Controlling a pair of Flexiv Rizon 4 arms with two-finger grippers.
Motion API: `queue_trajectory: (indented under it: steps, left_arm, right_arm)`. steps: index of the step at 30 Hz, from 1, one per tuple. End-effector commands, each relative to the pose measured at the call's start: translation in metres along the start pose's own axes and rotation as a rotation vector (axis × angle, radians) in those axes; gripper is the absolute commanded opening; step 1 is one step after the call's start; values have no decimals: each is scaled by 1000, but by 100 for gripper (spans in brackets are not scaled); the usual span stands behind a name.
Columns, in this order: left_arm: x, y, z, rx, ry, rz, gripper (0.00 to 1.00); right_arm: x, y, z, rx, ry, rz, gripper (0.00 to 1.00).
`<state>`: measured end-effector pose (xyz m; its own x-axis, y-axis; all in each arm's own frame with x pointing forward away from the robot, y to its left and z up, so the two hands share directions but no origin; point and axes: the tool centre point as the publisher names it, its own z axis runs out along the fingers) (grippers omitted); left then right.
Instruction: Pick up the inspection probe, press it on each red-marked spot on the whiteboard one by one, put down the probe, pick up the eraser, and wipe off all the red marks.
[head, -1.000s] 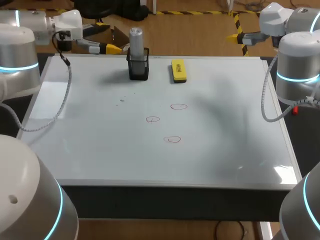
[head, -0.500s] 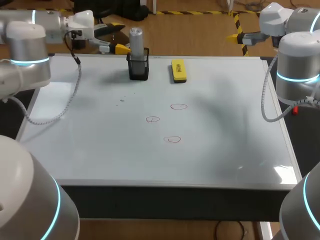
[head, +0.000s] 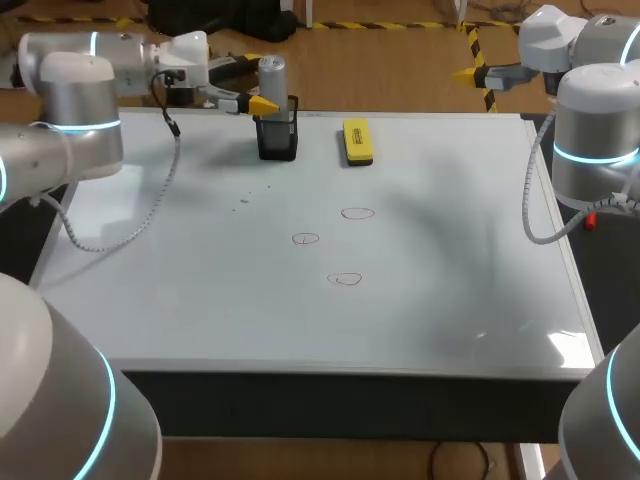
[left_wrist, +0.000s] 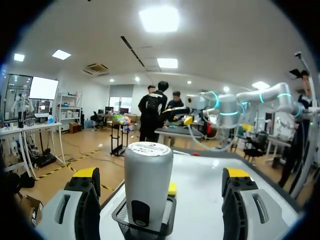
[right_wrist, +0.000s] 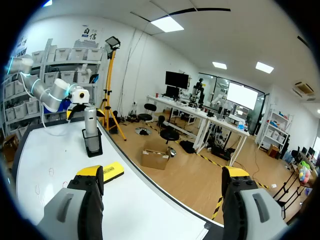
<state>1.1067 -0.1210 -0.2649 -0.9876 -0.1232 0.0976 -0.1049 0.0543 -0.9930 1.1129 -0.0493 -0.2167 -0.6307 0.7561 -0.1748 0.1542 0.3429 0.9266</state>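
The grey cylindrical probe (head: 272, 76) stands upright in a black mesh holder (head: 277, 138) at the back of the whiteboard (head: 200, 290). My left gripper (head: 255, 88) is open just left of the probe. In the left wrist view the probe (left_wrist: 148, 187) stands ahead, between the spread fingers (left_wrist: 86, 200), and touches neither. The yellow eraser (head: 357, 141) lies right of the holder. Three small red marks (head: 357, 213) (head: 305, 239) (head: 345, 279) sit mid-board. My right gripper (head: 478, 72) hangs open beyond the back right corner, holding nothing (right_wrist: 162, 175).
The whiteboard's metal frame (head: 330, 370) runs along the front edge. From the right wrist view the probe (right_wrist: 90, 120), the eraser (right_wrist: 112, 171) and my left arm (right_wrist: 55, 95) lie far ahead across the board.
My left arm has swung right along the back edge, bringing its open gripper up to the probe. The right arm has not moved.
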Motion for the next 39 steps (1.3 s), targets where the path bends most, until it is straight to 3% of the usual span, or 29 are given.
queue_trajectory:
  steps: [1, 8, 10, 12, 22, 25, 26, 28, 39]
  left_arm:
    - [-10, 6, 10, 22, 17, 9, 100]
    - [-15, 11, 20, 31, 27, 9, 100]
    - [-16, 12, 22, 31, 28, 7, 91]
    - [-17, 14, 24, 34, 30, 3, 100]
    - [-21, 21, 27, 34, 21, -22, 100]
    - [-21, 21, 26, 38, 15, -26, 48]
    - [-21, 21, 26, 40, 12, -27, 38]
    - [-21, 21, 26, 41, 9, -27, 0]
    - [-16, 10, 20, 51, -4, -3, 0]
  right_arm:
    - [0, 0, 0, 1, 1, 0, 100]
    - [0, 0, 0, 1, 1, 0, 100]
    - [0, 0, 0, 1, 1, 0, 100]
    - [0, 0, 0, 1, 1, 0, 100]
    - [0, 0, 0, 1, 1, 0, 100]
    - [0, 0, 0, 1, 1, 0, 100]
    - [0, 0, 0, 1, 1, 0, 100]
    - [0, 0, 0, 1, 1, 0, 100]
    - [0, 0, 0, 1, 1, 0, 100]
